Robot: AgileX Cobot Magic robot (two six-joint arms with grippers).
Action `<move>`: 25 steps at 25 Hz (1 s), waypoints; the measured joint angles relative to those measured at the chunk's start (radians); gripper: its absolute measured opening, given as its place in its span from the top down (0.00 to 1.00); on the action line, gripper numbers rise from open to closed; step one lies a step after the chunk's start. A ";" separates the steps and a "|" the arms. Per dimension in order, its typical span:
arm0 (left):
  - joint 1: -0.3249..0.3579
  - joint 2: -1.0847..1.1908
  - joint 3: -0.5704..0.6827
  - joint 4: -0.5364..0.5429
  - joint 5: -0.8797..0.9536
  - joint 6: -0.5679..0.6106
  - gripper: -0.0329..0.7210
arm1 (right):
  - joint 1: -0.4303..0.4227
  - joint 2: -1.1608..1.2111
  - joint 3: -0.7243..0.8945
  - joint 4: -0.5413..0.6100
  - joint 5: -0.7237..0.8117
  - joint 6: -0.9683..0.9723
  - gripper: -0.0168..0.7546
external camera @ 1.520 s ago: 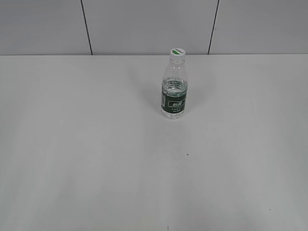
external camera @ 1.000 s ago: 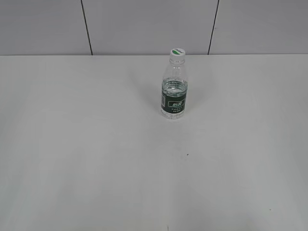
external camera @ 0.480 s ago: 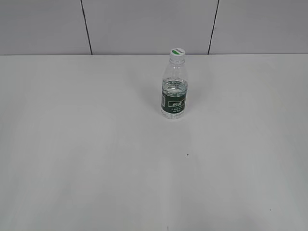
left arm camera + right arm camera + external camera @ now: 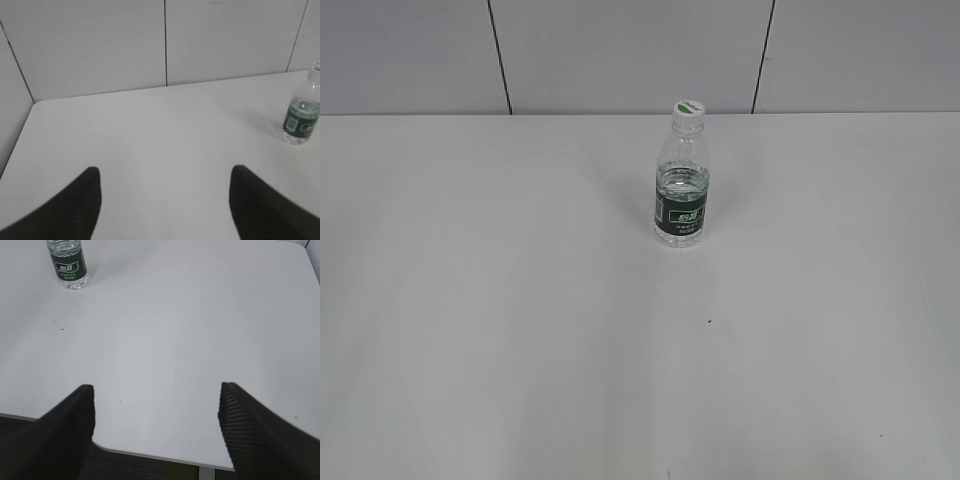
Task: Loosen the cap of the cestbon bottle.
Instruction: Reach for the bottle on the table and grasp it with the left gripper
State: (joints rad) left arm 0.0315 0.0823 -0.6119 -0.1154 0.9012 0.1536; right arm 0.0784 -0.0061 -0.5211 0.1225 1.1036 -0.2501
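Note:
The cestbon bottle point(image 4: 681, 200) stands upright on the white table, right of centre near the back, with its dark green label facing me. Its white cap point(image 4: 688, 108) with a green mark sits on top. The bottle also shows at the right edge of the left wrist view point(image 4: 301, 114) and at the top left of the right wrist view point(image 4: 68, 265), where the cap is cut off. My left gripper point(image 4: 165, 172) is open and empty, far left of the bottle. My right gripper point(image 4: 157, 390) is open and empty over the table's near edge. Neither gripper shows in the exterior view.
The white table point(image 4: 520, 300) ends at a grey panelled wall point(image 4: 620, 50) behind the bottle. In the left wrist view the table's left corner point(image 4: 35, 105) meets the wall. In the right wrist view the near edge point(image 4: 150, 452) drops to dark floor.

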 joint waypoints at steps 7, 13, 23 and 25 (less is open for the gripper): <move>0.000 0.264 -0.053 -0.178 -0.273 0.158 0.31 | 0.000 0.000 0.000 0.000 0.000 0.000 0.22; 0.000 0.523 -0.055 -0.400 -0.528 0.407 0.31 | 0.000 0.000 0.000 0.000 0.000 0.000 0.22; -0.270 0.916 -0.048 -0.523 -0.911 0.599 0.31 | 0.000 0.000 0.000 -0.001 0.000 0.000 0.22; -0.361 0.985 -0.048 -0.495 -0.995 0.601 0.31 | 0.000 0.000 0.000 -0.001 0.000 0.000 0.22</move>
State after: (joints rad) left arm -0.3292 1.0673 -0.6597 -0.6106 -0.0935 0.7544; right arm 0.0784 -0.0061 -0.5211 0.1215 1.1033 -0.2501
